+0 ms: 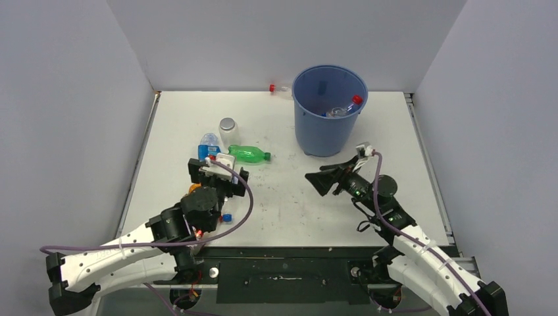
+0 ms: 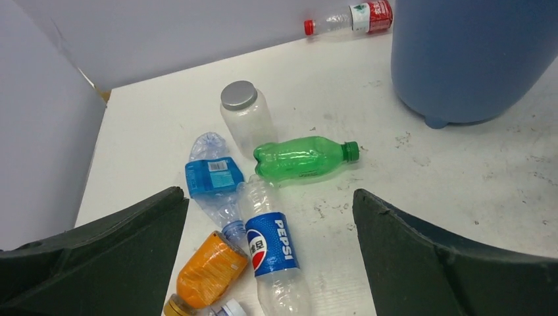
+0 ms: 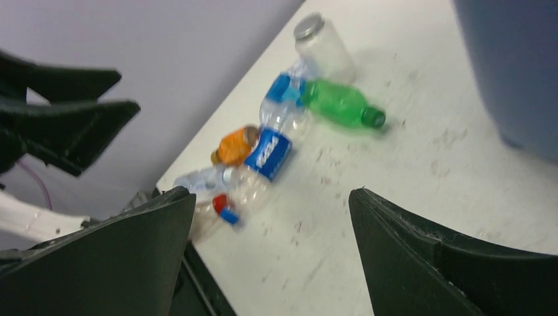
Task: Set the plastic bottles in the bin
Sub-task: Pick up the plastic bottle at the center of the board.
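Left claw (image 2: 268, 193), jaws wide apart and empty, hangs over the clear blue-labelled Pepsi bottle (image 2: 273, 253) lying lengthwise between them, well left of the round blue plastic bin (image 2: 474, 59), farther from the equally spread right claw (image 3: 270, 193).

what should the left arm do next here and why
Probably lower the left gripper straight down onto the clear plastic bottle with the blue Pepsi label. Its fingers stand wide open and empty, and that bottle lies flat on the white table between them, lengthwise along the gap, so closing would pinch it across its width. It is not yet in the round blue plastic bin.
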Motion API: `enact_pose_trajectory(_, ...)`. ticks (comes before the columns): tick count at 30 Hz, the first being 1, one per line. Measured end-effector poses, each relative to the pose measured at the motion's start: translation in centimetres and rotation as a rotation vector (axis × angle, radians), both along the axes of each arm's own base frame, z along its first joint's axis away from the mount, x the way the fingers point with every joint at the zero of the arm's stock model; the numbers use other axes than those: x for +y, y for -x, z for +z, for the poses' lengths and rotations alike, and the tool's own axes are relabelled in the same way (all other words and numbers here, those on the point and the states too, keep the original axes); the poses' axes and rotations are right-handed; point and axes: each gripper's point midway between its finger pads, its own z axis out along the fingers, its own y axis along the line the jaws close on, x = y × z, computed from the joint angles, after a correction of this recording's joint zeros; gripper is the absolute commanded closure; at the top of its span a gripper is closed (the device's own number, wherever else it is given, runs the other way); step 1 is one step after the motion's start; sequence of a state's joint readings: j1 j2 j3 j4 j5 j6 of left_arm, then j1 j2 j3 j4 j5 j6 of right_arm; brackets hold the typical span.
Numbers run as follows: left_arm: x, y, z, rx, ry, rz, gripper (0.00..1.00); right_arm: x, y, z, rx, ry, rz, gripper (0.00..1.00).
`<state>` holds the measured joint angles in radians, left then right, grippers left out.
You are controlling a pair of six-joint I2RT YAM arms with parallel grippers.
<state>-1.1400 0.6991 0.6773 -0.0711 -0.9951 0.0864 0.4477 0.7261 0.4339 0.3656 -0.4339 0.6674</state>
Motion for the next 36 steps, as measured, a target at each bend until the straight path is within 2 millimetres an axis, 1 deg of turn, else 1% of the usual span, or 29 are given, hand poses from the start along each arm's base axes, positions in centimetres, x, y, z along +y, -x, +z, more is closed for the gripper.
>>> enact_pose_trajectory(1, -0.1, -0.1, -0.2, 0.019, 0.002, 0.003, 0.04, 0.4, 0.6, -1.9, 0.036, 0.017, 0.02, 0.11)
enact_pose_trajectory(2, -0.2, -0.3, -0.5, 0.047, 0.006, 0.003, 0.04, 1.1, 1.3, -3.0, 0.057, 0.028, 0.05, 0.11)
enact_pose_trajectory(3, -0.1, -0.7, -1.3, 0.091, 0.006, 0.008, 0.04, 1.6, 1.9, -4.2, 0.079, 0.041, 0.071, 0.1)
enact_pose_trajectory(5, 1.3, -2.4, -3.2, 0.179, 0.01, 0.068, 0.04, 2.4, 2.9, -6.2, 0.113, 0.064, 0.102, 0.11)
enact_pose_trajectory(7, 3.5, -4.3, -5.9, 0.292, 0.017, 0.153, 0.04, 3.0, 3.5, -7.5, 0.131, 0.079, 0.114, 0.1)
enact_pose_trajectory(9, 5.3, -5.9, -9.6, 0.442, 0.051, 0.203, 0.03, 3.4, 3.7, -8.3, 0.143, 0.094, 0.118, 0.11)
enact_pose_trajectory(11, 6.1, -6.4, -13.2, 0.589, 0.081, 0.225, 0.03, 3.8, 3.8, -8.6, 0.142, 0.104, 0.115, 0.11)
enact_pose_trajectory(13, 5.9, -6.3, -15.9, 0.709, 0.104, 0.224, 0.01, 4.1, 3.8, -8.7, 0.135, 0.107, 0.111, 0.11)
enact_pose_trajectory(14, 5.5, -6.2, -17.0, 0.761, 0.113, 0.212, 0.0, 4.2, 3.9, -8.7, 0.129, 0.107, 0.107, 0.11)
enact_pose_trajectory(15, 5.0, -6.1, -17.9, 0.802, 0.124, 0.201, 0.05, 4.3, 3.9, -8.8, 0.126, 0.106, 0.106, 0.1)
enact_pose_trajectory(16, 4.5, -6.1, -18.5, 0.836, 0.138, 0.187, 0.06, 4.4, 4.0, -8.9, 0.123, 0.106, 0.103, 0.1)
enact_pose_trajectory(17, 4.2, -6.1, -19.0, 0.864, 0.157, 0.178, 0.07, 4.4, 4.1, -9.0, 0.12, 0.105, 0.099, 0.1)
enact_pose_trajectory(19, 4.1, -6.2, -19.7, 0.901, 0.189, 0.176, 0.08, 4.5, 4.3, -9.4, 0.119, 0.102, 0.093, 0.11)
enact_pose_trajectory(22, 4.3, -6.3, -19.9, 0.915, 0.222, 0.182, 0.1, 4.7, 4.8, -10.4, 0.13, 0.105, 0.094, 0.11)
enact_pose_trajectory(24, 4.0, -6.3, -19.9, 0.919, 0.233, 0.171, 0.12, 5.1, 5.2, -10.8, 0.138, 0.111, 0.098, 0.1)
enact_pose_trajectory(30, 3.4, -6.1, -21.3, 0.972, 0.228, 0.155, 0.18, 6.4, 6.3, -10.5, 0.12, 0.1, 0.121, 0.1)
enact_pose_trajectory(36, 3.3, -5.8, -23.0, 1.025, 0.207, 0.166, 0.28, 7.1, 7.1, -10.3, 0.108, 0.101, 0.118, 0.1)
